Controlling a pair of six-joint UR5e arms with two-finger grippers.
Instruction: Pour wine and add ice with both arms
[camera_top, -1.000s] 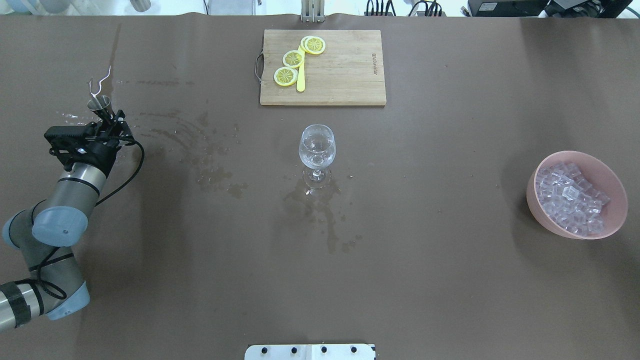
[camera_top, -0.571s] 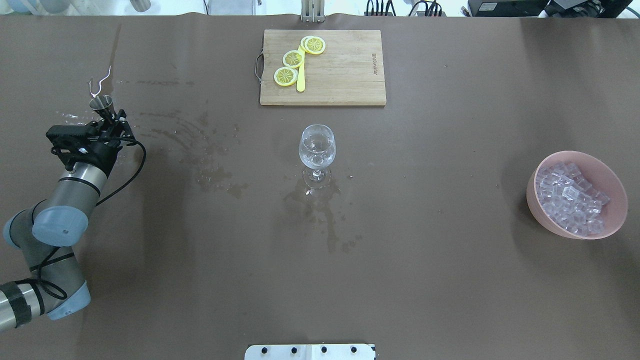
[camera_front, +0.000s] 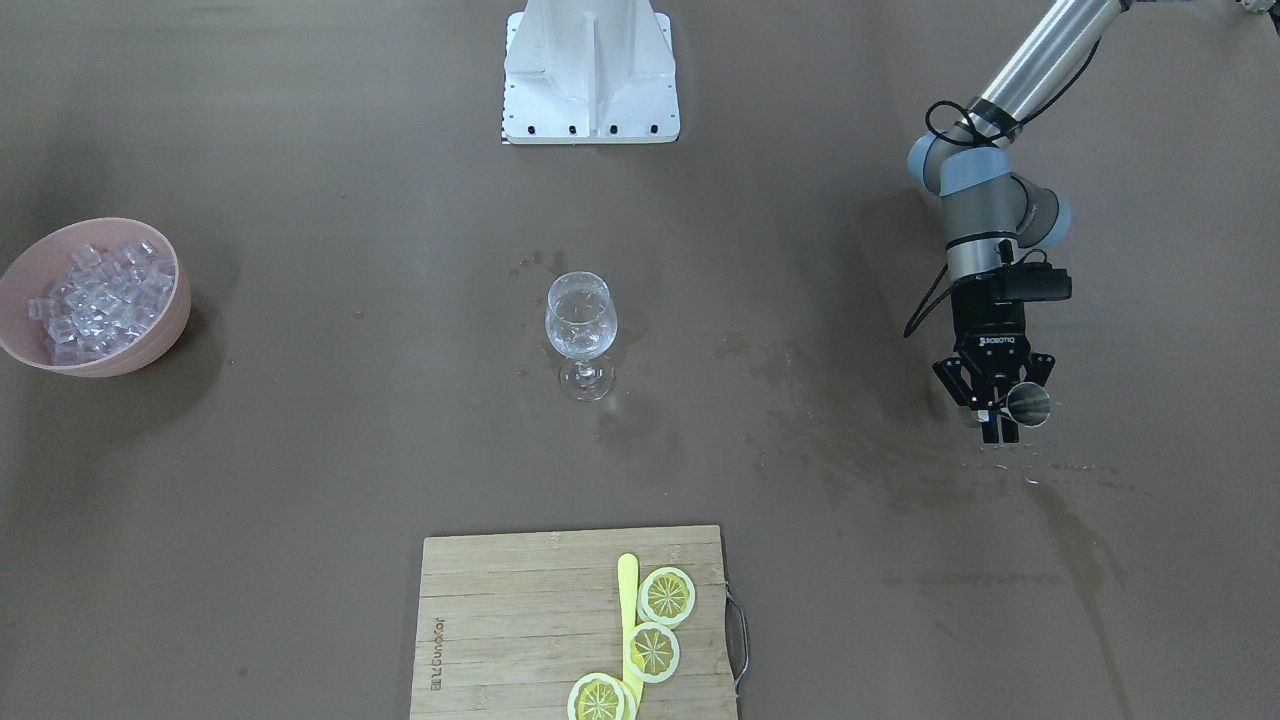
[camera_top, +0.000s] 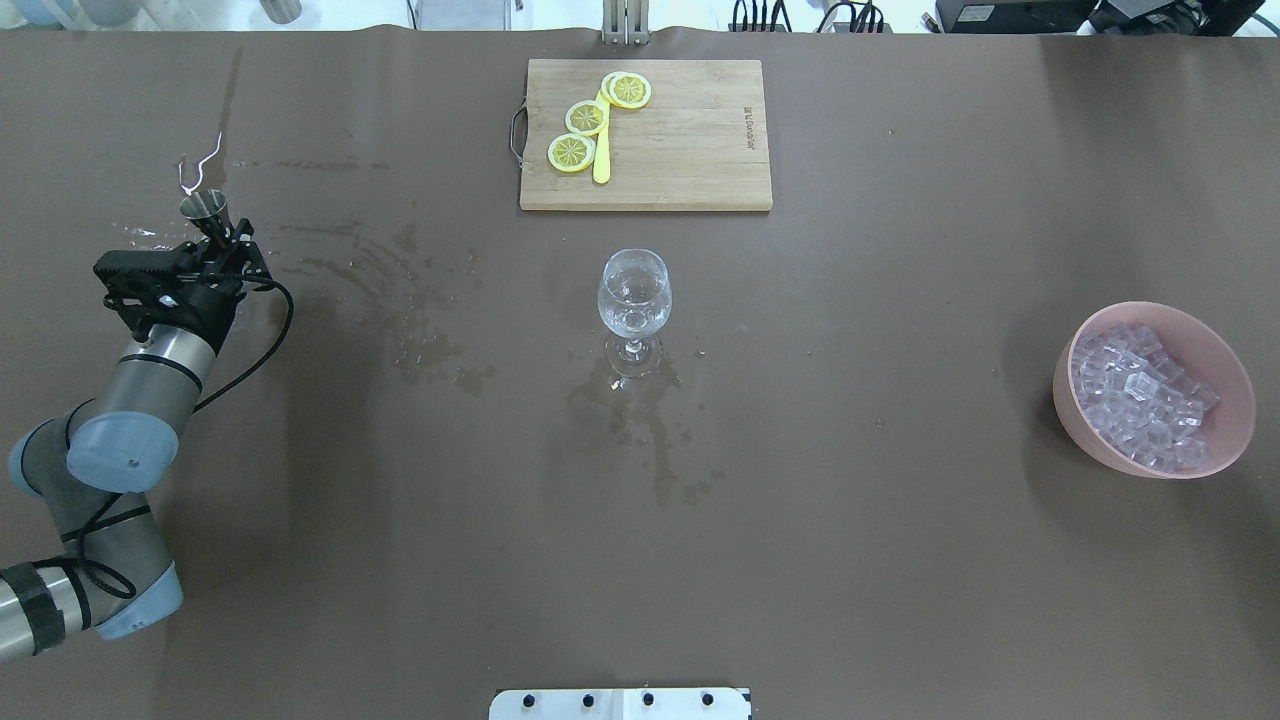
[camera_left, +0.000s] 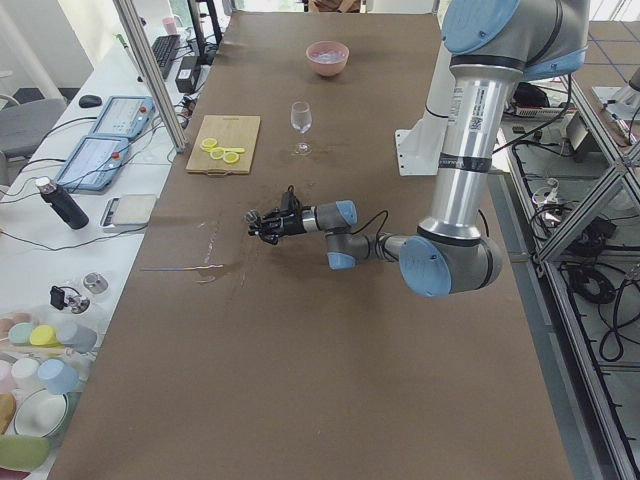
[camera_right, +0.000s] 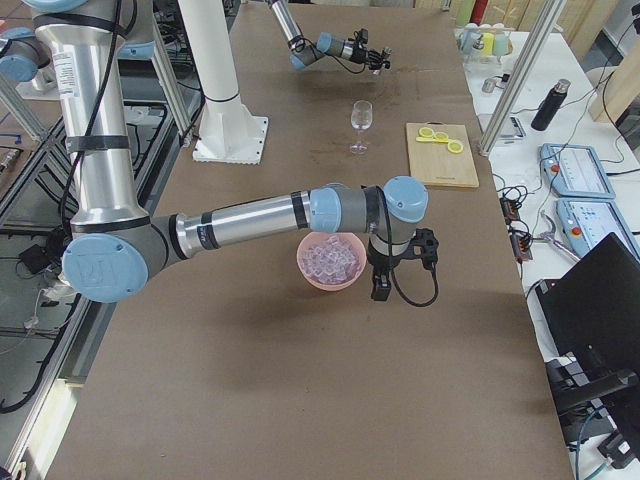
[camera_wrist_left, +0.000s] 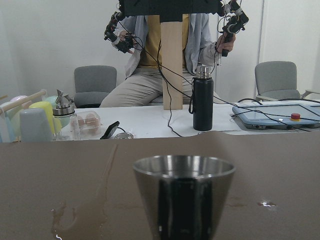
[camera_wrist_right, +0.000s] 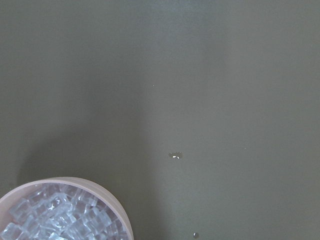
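From across the table, the left gripper (camera_front: 1002, 412) is reaching level near the left end, its jaws clenching the lower part of an upright metal cup (camera_front: 1028, 405). The wine glass (camera_front: 580, 325) is standing at the centre, and the ice (camera_front: 95, 290) is lying heaped in a pink bowl (camera_front: 150, 345) at the right end, well apart from that arm. The overhead view is giving the same line-up and is not showing the right arm at all. From the left end, the bowl is sitting far beyond the glass. From the right end, the right gripper (camera_right: 379, 288) is hanging fingers-down just beside the bowl, seemingly on its right-hand side; I cannot tell whether its jaws are released or clenched. The left wrist camera is showing the cup, mouth up. The right wrist camera is looking down on bare table, with the bowl cutting into one corner. So the ice is probably lying left of and below the right jaws, and that arm is far nearer.
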